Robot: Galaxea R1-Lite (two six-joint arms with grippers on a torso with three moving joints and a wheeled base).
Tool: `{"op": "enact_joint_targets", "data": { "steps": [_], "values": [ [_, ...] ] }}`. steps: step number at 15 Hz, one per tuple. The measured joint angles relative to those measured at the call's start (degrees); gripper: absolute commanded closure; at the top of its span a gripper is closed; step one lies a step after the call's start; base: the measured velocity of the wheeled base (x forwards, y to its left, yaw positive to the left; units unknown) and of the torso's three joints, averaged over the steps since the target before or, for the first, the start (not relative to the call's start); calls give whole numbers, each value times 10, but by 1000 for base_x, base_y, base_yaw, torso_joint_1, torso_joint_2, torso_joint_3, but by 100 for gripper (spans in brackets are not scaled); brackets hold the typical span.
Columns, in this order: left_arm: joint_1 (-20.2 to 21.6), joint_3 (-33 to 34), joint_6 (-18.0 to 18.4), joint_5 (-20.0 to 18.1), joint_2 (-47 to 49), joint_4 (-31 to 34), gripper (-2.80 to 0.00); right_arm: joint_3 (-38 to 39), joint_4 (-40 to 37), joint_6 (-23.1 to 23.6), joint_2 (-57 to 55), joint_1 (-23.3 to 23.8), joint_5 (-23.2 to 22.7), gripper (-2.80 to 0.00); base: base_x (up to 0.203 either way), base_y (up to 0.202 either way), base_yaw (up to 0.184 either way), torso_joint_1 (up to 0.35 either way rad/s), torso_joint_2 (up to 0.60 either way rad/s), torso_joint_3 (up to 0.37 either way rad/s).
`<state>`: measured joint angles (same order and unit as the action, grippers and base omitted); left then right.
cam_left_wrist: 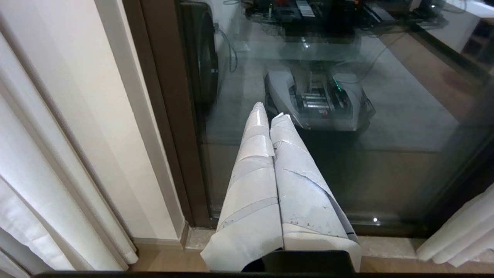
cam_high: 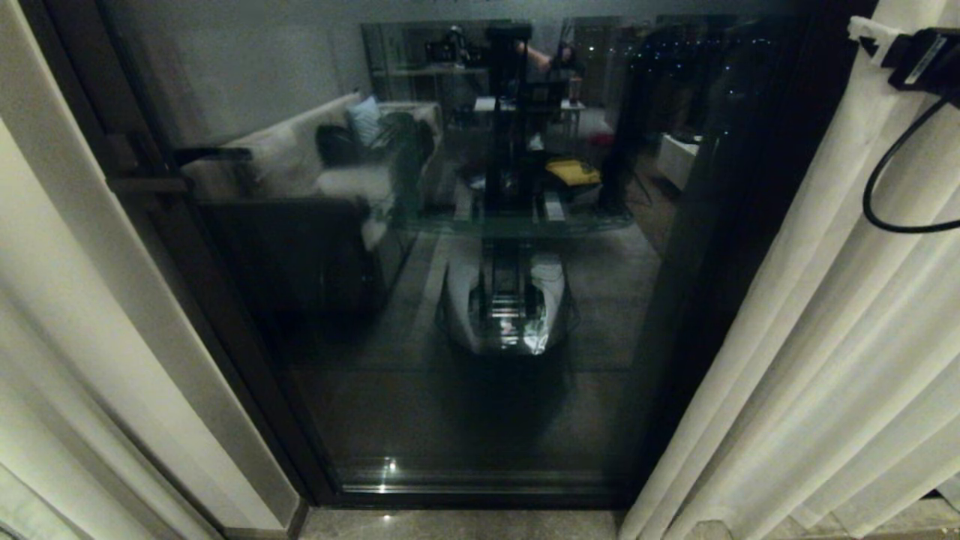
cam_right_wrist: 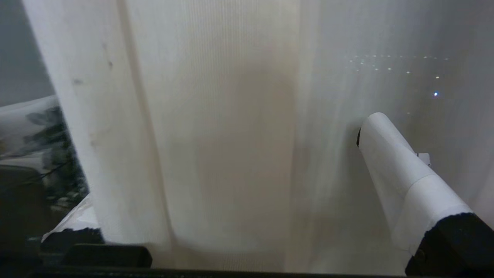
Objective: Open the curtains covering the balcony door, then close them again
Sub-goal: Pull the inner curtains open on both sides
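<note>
Straddling the curtains (cam_right_wrist: 216, 154), the right tool (cam_right_wrist: 231, 162) gapes wide.

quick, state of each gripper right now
left gripper: shut, holding nothing, in front of the balcony door.
right gripper: open, a fold of the curtains between its fingers.
</note>
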<state>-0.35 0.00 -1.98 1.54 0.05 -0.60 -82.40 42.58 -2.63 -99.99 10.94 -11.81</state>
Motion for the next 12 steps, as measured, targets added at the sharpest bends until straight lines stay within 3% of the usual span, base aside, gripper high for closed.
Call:
{"op": "enact_joint_targets", "data": {
  "steps": [9,10,12],
  "values": [
    [0,0,0,0,0,0,0,-27,26,-22,-39,7,-2,-280,0,0,0,0,0,0],
    [0,0,0,0,0,0,0,-27,26,-21,-40,7,-1,0,0,0,0,0,0,0],
    [0,0,0,0,0,0,0,-27,27,-21,-41,7,-1,0,0,0,0,0,0,0]
  ]
}}
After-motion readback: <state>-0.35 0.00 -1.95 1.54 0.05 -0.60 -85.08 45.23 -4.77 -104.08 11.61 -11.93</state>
